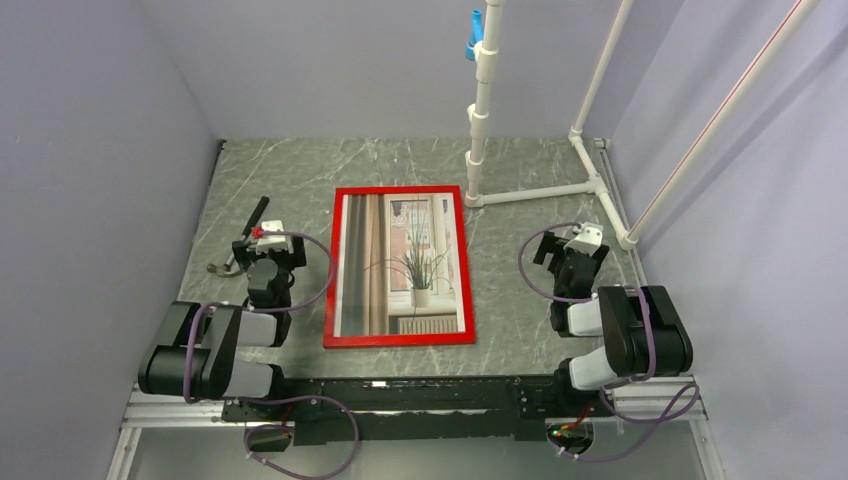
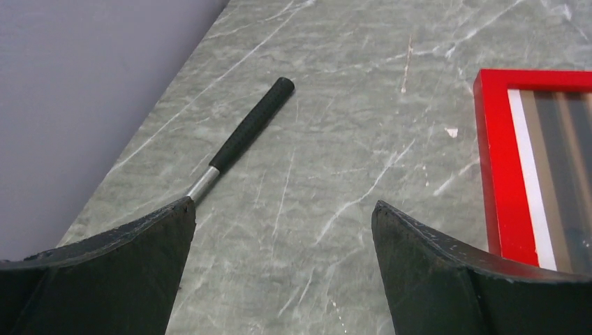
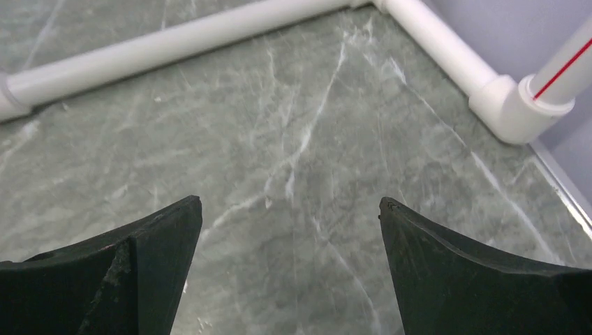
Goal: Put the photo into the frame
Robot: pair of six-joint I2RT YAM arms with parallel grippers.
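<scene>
Photo [image 1: 405, 265] in frame [image 1: 398, 340], black-handled tool [image 2: 248, 129] by released left claw [image 2: 283, 204]; right claw [image 3: 289, 202] released near pipes [image 3: 174, 38]

Passable tabletop [image 1: 500, 300] flanking frame [image 1: 398, 340], black-handled tool [image 2: 251, 125] at left, white pipe stand [image 1: 530, 192] far right

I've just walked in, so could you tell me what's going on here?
Nothing is being handled right now. The photo sits in the red frame, flat on the table between the arms. The left gripper and the right gripper are open and empty on either side. A black-handled tool lies near the left one.
</scene>
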